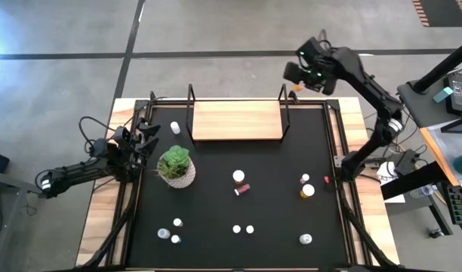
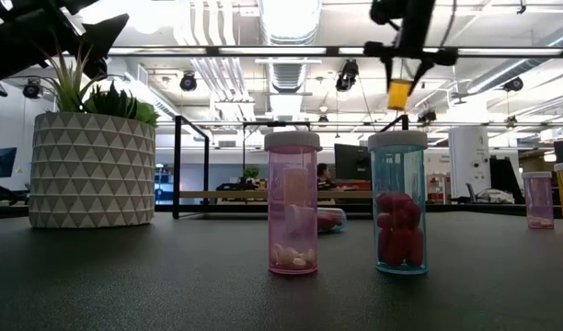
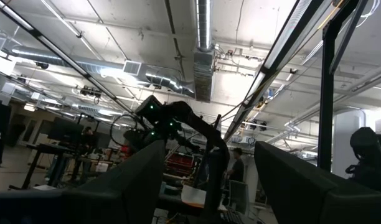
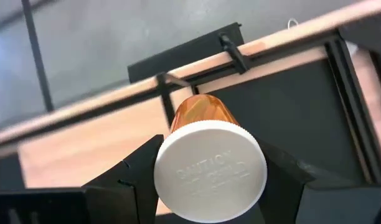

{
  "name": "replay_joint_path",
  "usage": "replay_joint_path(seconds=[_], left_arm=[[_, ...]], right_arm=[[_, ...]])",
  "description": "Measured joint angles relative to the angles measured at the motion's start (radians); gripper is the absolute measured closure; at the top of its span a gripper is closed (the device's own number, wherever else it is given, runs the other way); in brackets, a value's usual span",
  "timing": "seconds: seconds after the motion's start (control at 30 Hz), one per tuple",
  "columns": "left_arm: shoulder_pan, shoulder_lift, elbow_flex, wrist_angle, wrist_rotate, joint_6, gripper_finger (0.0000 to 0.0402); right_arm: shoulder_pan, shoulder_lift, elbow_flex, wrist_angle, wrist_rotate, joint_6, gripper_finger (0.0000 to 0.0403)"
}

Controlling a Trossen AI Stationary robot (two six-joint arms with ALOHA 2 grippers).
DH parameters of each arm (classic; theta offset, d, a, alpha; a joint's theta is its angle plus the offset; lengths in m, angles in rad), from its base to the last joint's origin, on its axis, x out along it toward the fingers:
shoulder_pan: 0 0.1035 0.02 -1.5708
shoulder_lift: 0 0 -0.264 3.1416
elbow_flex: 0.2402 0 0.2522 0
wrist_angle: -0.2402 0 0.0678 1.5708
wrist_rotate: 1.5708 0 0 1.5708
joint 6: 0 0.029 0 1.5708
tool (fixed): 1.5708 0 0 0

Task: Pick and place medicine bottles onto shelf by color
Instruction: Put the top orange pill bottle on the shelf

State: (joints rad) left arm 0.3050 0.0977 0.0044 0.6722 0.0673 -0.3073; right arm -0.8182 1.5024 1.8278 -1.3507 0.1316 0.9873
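Above the far right corner of the tabletop (image 1: 216, 249), the right gripper (image 4: 209, 174) hangs in the air, fingers closed partway around an orange bottle (image 4: 206, 155) with a white cap. Its own camera looks down past the cap at the shelf (image 1: 237, 121), which stands against the far edge of the tabletop, its wood board bare. In the low view the orange bottle hangs high over the table, body pointing down. Left gripper (image 1: 144, 143) waits at the left edge beside the potted plant (image 1: 176, 166), fingers spread wide, holding nothing.

Other bottles stand loose on the tabletop:
- pink bottle (image 2: 292, 202) and blue-tinted bottle (image 2: 398, 202) side by side near the front edge, close to the low camera;
- a few near the middle;
- a few toward the right edge;
- several more near the front edge.
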Motion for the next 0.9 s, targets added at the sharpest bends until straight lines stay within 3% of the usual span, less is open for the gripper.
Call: replay_joint_path(seconds=[0.43, 0.9], left_arm=[[0.0, 0.0, 0.0, 0.0, 0.0, 0.0, 0.0168], [0.0, 0.0, 0.0, 0.0, 0.0, 0.0, 0.0168]], right_arm=[[0.092, 0.287, 0.35, -0.163, -0.026, -0.401, 0.0211], [0.177, 0.386, 0.378, -0.162, -0.035, -0.968, 0.0202]])
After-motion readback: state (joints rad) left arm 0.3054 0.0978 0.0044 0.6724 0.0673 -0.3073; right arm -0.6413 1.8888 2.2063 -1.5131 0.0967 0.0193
